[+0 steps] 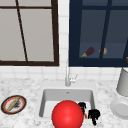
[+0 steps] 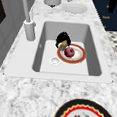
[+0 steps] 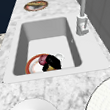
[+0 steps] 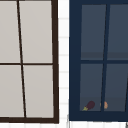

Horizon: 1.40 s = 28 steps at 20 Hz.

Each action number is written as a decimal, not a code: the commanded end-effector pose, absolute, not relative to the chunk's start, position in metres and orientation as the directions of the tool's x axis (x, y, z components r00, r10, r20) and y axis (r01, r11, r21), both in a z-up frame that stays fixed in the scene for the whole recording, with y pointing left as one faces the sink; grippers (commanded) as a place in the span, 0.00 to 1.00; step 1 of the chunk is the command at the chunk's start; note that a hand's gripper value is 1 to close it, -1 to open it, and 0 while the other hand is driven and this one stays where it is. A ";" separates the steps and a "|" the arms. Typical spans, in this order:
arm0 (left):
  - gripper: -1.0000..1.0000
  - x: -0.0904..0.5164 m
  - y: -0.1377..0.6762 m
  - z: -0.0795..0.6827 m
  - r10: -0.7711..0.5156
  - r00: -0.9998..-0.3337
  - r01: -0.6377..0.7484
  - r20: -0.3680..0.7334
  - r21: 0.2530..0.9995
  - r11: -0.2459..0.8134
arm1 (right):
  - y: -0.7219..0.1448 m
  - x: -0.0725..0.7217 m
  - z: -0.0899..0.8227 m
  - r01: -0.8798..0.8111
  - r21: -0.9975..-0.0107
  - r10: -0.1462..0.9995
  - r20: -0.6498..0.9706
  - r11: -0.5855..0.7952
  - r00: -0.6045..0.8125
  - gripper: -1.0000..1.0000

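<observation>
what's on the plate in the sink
A dark red ball sits on the plate. A hand covers the plate's far edge, over something orange-brown that is partly hidden.

Faucet [image 1: 67,79]: upright behind the sink basin.
Patterned plate [image 1: 13,104]: on the counter's left.
White plate [image 1: 120,108]: on the right, near a grey canister [image 1: 123,82].
Eggplant [image 4: 89,105]: inside the glass-fronted blue cabinet.
</observation>
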<state>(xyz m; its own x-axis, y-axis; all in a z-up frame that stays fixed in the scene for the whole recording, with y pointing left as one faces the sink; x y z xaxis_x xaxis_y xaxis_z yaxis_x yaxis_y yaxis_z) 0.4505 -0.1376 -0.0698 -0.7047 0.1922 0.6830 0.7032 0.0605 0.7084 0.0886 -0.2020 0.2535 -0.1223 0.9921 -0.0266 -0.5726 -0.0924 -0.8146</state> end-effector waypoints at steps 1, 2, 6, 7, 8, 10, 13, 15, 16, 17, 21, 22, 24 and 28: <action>1.00 0.450 -0.130 -0.083 0.213 -0.723 0.679 0.657 0.733 0.047 | -0.202 0.089 0.254 -0.573 -0.815 0.992 -0.027 -0.092 -0.122 0.50; 1.00 0.452 -0.133 -0.082 0.223 -0.741 0.658 0.633 0.751 0.054 | -0.202 0.089 0.254 -0.573 -0.815 0.992 -0.027 -0.092 -0.122 0.50; 1.00 0.455 -0.133 -0.086 0.230 -0.773 0.619 0.592 0.783 0.066 | -0.202 0.089 0.254 -0.573 -0.815 0.992 -0.027 -0.092 -0.122 0.50; 1.00 0.455 -0.132 -0.087 0.232 -0.774 0.617 0.589 0.784 0.068 | -0.202 0.089 0.254 -0.573 -0.815 0.992 -0.027 -0.092 -0.122 0.50; 1.00 0.456 -0.132 -0.086 0.233 -0.776 0.614 0.586 0.786 0.071 | -0.202 0.089 0.254 -0.573 -0.815 0.992 -0.027 -0.092 -0.122 0.50; 1.00 0.457 -0.135 -0.078 0.255 -0.797 0.581 0.548 0.810 0.076 | -0.202 0.089 0.254 -0.573 -0.815 0.992 -0.027 -0.092 -0.122 0.50; 1.00 0.464 -0.137 -0.066 0.296 -0.793 0.576 0.533 0.814 0.077 | -0.202 0.089 0.254 -0.573 -0.815 0.992 -0.027 -0.092 -0.122 0.50; 1.00 0.468 -0.129 -0.055 0.301 -0.786 0.580 0.540 0.813 0.054 | -0.202 0.089 0.254 -0.573 -0.815 0.992 -0.027 -0.092 -0.122 0.50; 1.00 0.468 -0.129 -0.049 0.301 -0.784 0.583 0.544 0.811 0.052 | -0.202 0.089 0.254 -0.573 -0.815 0.992 -0.027 -0.092 -0.122 0.50; 1.00 0.470 -0.128 -0.043 0.297 -0.784 0.582 0.545 0.811 0.051 | -0.202 0.089 0.254 -0.573 -0.815 0.992 -0.027 -0.092 -0.122 0.50; 1.00 0.469 -0.111 -0.019 0.237 -0.807 0.570 0.541 0.818 0.075 | -0.202 0.089 0.254 -0.573 -0.815 0.992 -0.027 -0.092 -0.122 0.50; 1.00 0.470 -0.108 -0.013 0.235 -0.808 0.569 0.540 0.819 0.075 | -0.202 0.089 0.254 -0.573 -0.815 0.992 -0.027 -0.092 -0.122 0.50; 1.00 0.470 -0.098 0.000 0.231 -0.811 0.567 0.538 0.820 0.081 | -0.202 0.089 0.254 -0.573 -0.815 0.992 -0.027 -0.092 -0.122 0.50; 1.00 0.469 -0.073 0.026 0.206 -0.805 0.582 0.556 0.808 0.094 | -0.202 0.089 0.254 -0.573 -0.815 0.992 -0.027 -0.092 -0.122 0.50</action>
